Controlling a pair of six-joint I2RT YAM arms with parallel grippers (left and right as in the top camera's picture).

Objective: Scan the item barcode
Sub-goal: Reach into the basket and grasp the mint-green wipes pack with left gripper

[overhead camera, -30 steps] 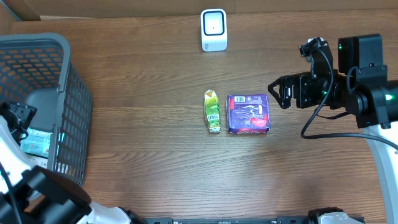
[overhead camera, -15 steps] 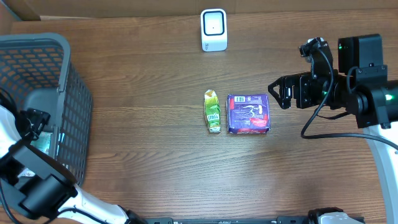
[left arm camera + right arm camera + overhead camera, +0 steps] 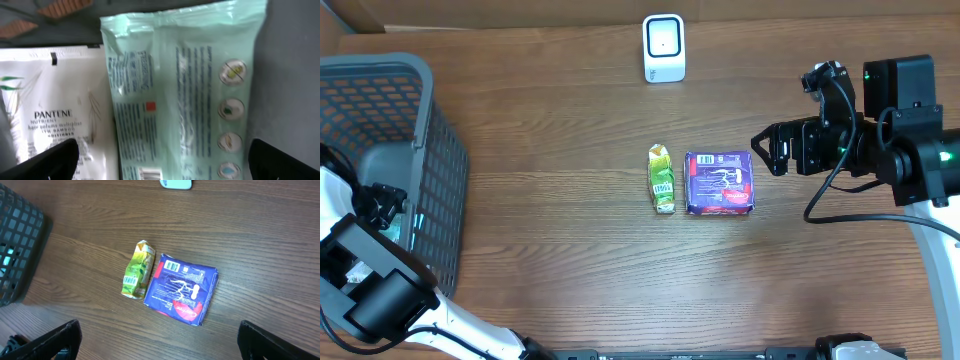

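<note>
The left fingers (image 3: 52,159) are standing wide apart, one dark tip showing in each lower corner of the left wrist view, and they are gripping nothing. Under the gap a mint-green packet (image 3: 185,85) is lying flat on the grey floor of the basket (image 3: 380,100), its printed back facing up. A white Pantene sachet (image 3: 47,105) is lying just beside it toward the left of the frame. Whether the tips are touching either one I cannot tell. In the overhead view this arm is reaching down inside the basket at the left edge of the frame.

The right fingers (image 3: 50,341) are likewise spreading fully apart and holding nothing, hovering over the counter (image 3: 550,250) at the right of the overhead frame. In the middle of the counter a green pouch (image 3: 662,180) and a purple packet (image 3: 720,183) are lying side by side, the purple one's barcode facing up, both apart from the fingers. The white scanner (image 3: 663,47) is standing at the top centre of the frame
</note>
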